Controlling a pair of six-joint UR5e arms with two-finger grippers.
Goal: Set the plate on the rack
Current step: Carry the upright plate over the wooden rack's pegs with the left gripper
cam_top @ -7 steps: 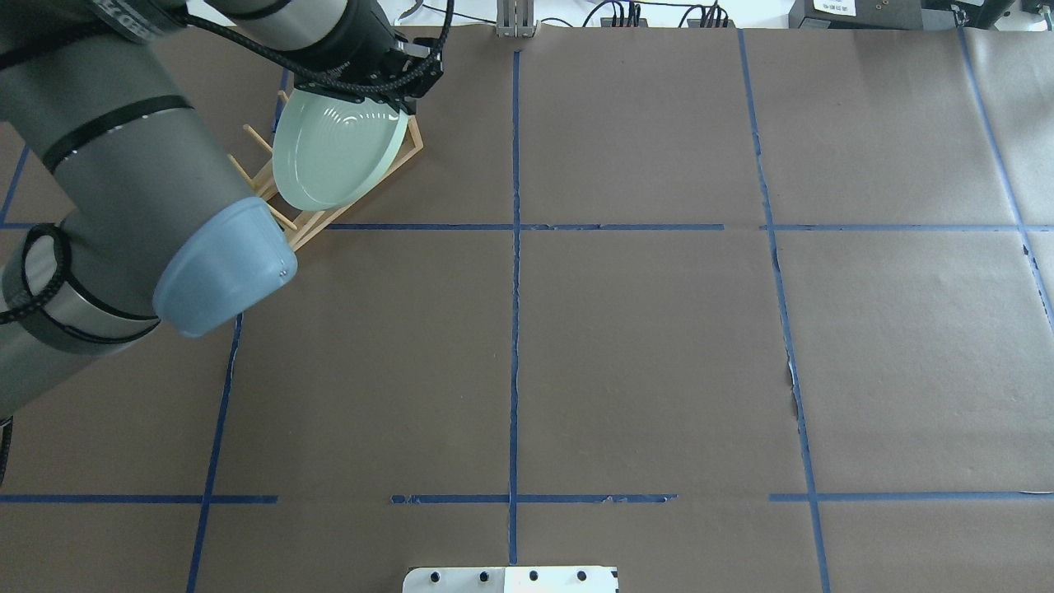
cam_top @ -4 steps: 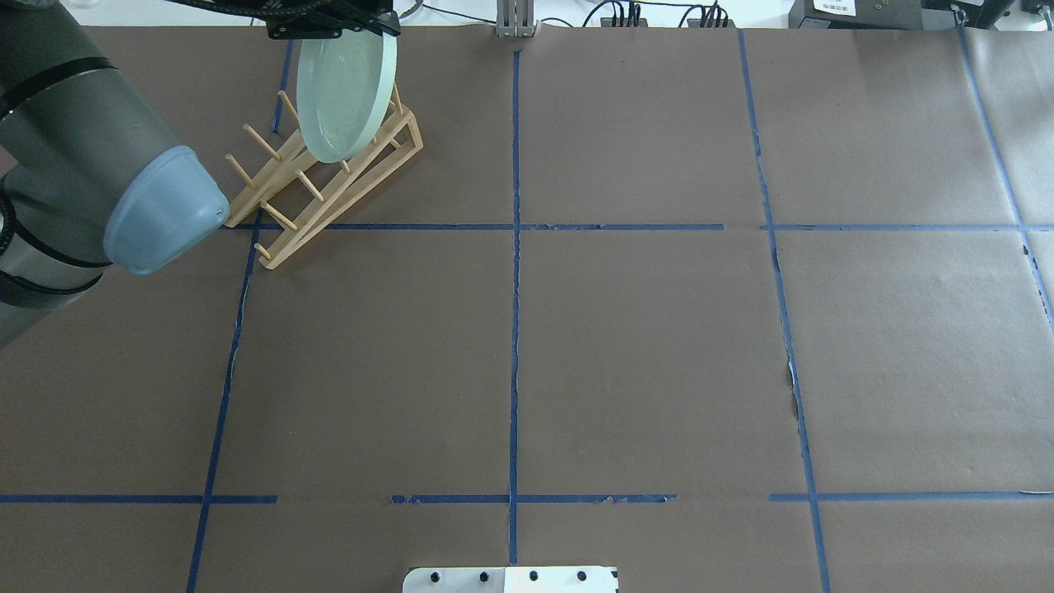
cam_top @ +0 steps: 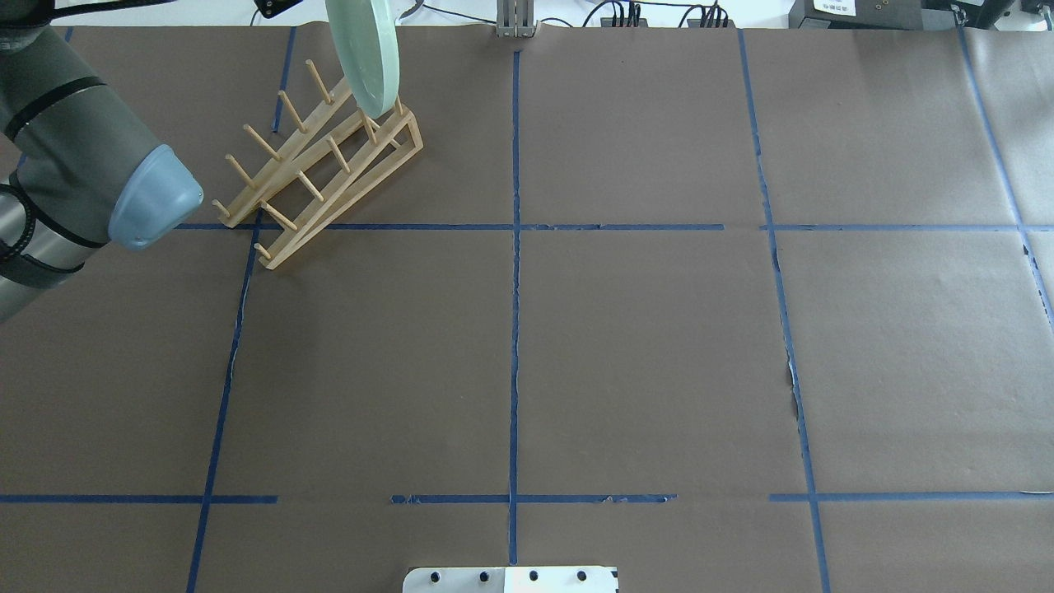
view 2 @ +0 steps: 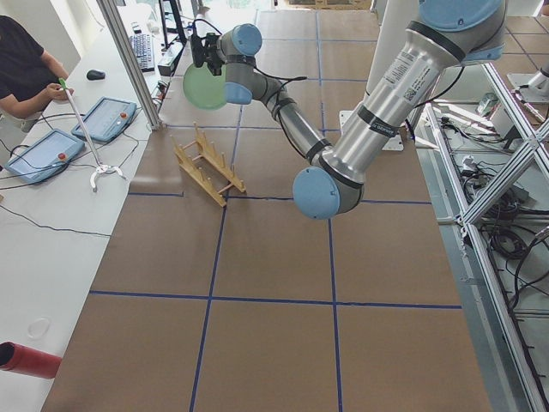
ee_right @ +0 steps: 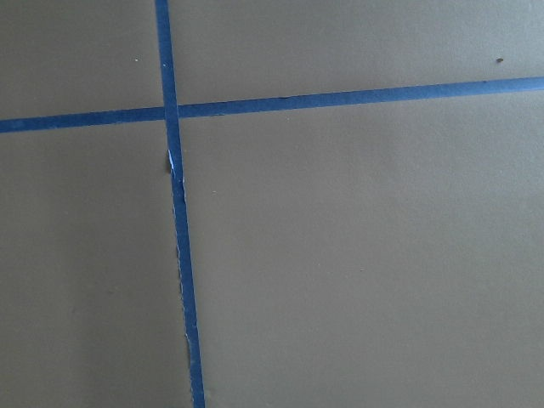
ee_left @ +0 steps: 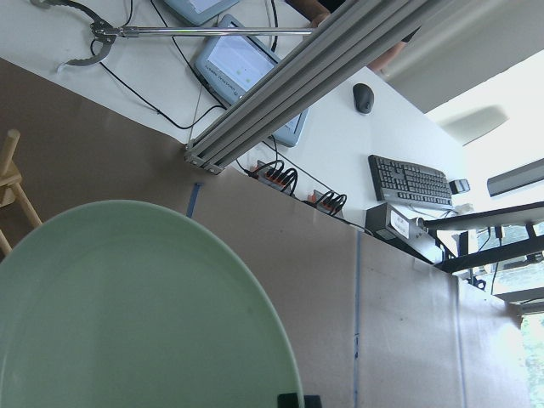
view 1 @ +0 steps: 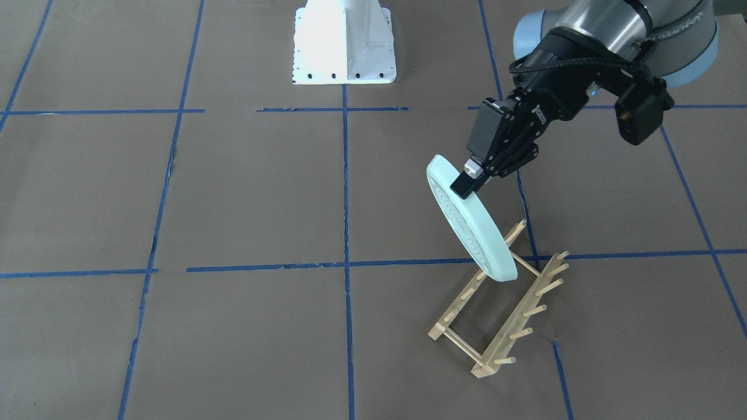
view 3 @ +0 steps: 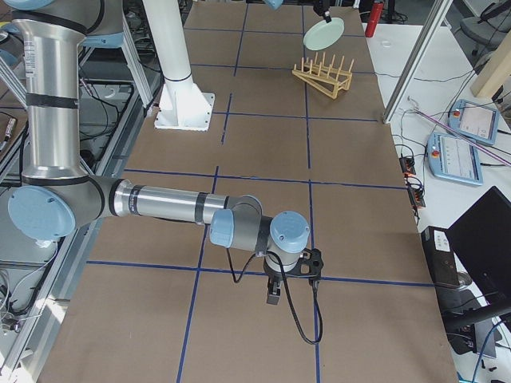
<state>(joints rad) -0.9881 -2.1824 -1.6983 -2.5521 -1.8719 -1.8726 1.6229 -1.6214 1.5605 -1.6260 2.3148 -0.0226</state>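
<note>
My left gripper point(view 1: 467, 181) is shut on the upper rim of the pale mint-green plate point(view 1: 470, 227). It holds the plate on edge, tilted, in the air over the light-wood rack point(view 1: 528, 304). The plate is clear of the pegs in the exterior left view point(view 2: 206, 86), where the rack point(view 2: 208, 167) stands below it. From overhead the plate point(cam_top: 366, 49) is nearly edge-on above the rack's far end point(cam_top: 346, 196). The plate fills the lower left of the left wrist view point(ee_left: 127, 314). My right gripper point(view 3: 271, 297) hangs low over the table, far from the rack; I cannot tell whether it is open.
The table is brown paper with blue tape lines point(cam_top: 515, 329). The robot's white base point(view 1: 344, 41) stands at the near edge. An aluminium post point(view 2: 129, 60), tablets point(view 2: 107, 116) and cables sit on the side table beyond the rack. A person point(view 2: 21, 69) sits there.
My left arm has lifted the plate off its lean on the rack, turned it nearly edge-on and carried it toward the rack's far end. The rack now shows in full.
</note>
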